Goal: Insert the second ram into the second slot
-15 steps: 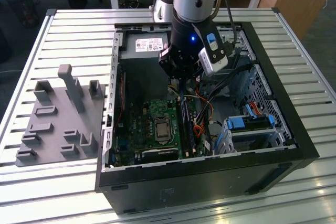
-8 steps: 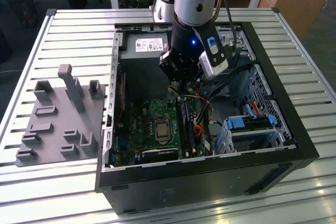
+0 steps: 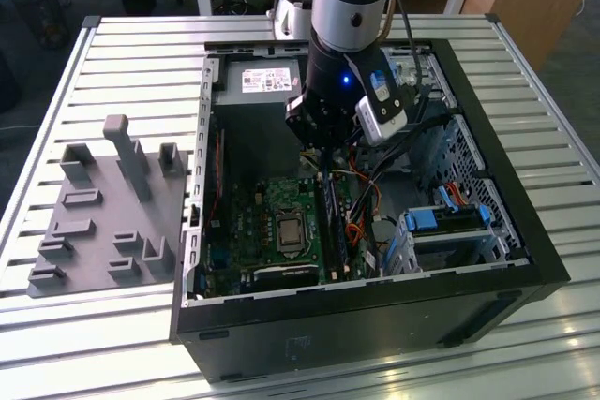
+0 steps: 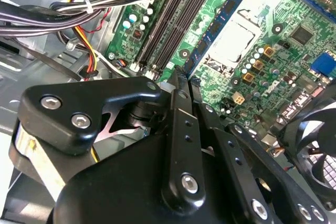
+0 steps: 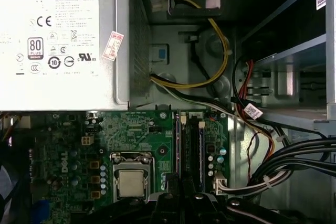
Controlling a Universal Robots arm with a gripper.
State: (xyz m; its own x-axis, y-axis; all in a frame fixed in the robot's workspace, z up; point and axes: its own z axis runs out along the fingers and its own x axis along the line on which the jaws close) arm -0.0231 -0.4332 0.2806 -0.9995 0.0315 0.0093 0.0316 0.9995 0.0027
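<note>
**My jaws over the memory slots, beside the CPU socket**

Farthest to the exterior view's left of the CPU socket (image 3: 289, 229), a grey fixture plate (image 3: 94, 222) with upright blocks lies on the slatted metal desk (image 3: 122, 53). Nearer the socket on that side is the wall of the open black computer case (image 3: 375, 320), which rests on the same desk with its open side up. Inside it, the green motherboard (image 3: 234, 222) surrounds the socket, and the silver power supply (image 3: 258, 81) sits beyond it at the far end of the case.

My arm reaches into the case from above. My jaws (image 3: 323, 168) hang just to the exterior view's right of the socket, over the memory slots (image 5: 200, 150). In the second wrist view the jaws are drawn together to a hairline. They pinch the second ram.

The second ram (image 4: 220, 23), a thin blue stick with a row of black chips, is held up at my fingertips, above the black slots. Its near end lies between my fingertips. It is not yet pressed home.

Further to the exterior view's right of the socket runs a tangle of orange and black cables (image 3: 361, 208). Beyond them are the bright-blue drive-bay latches (image 3: 436, 220).
</note>
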